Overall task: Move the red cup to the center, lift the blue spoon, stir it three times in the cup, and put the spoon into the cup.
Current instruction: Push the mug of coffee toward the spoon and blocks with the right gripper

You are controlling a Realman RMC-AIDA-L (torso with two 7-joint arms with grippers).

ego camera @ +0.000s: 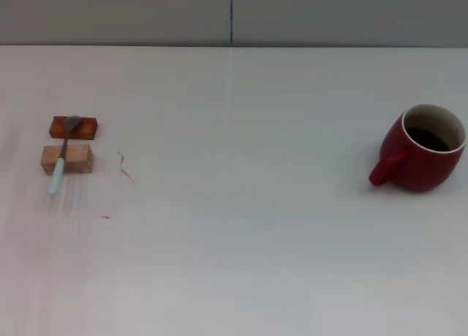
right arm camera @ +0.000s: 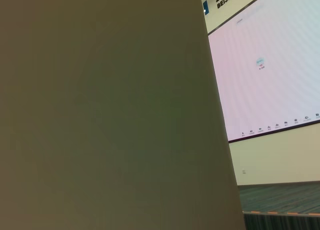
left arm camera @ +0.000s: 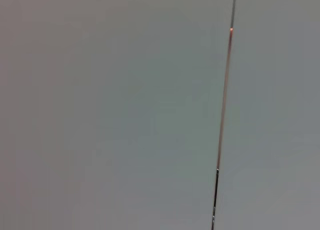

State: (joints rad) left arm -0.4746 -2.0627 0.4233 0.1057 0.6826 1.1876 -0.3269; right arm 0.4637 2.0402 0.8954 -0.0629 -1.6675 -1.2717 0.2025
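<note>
You're at the very start: the red cup (ego camera: 428,147) sits far out on the right side of the white table (ego camera: 241,226), and the blue spoon (ego camera: 63,154) lies across two wooden blocks (ego camera: 67,159) on the left. Neither gripper shows in any view, so I cannot tell how their fingers stand. Your next move, as I judge it, is to bring the right arm to the cup, whose handle points toward the middle.

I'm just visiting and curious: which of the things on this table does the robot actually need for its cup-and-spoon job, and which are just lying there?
Needed for the job:
- red cup, at the table's right side
- blue spoon, at the left, resting across the blocks

Just lying about:
- reddish wooden block
- pale wooden block
- small reddish marks on the white table

Neither gripper is in view.
</note>
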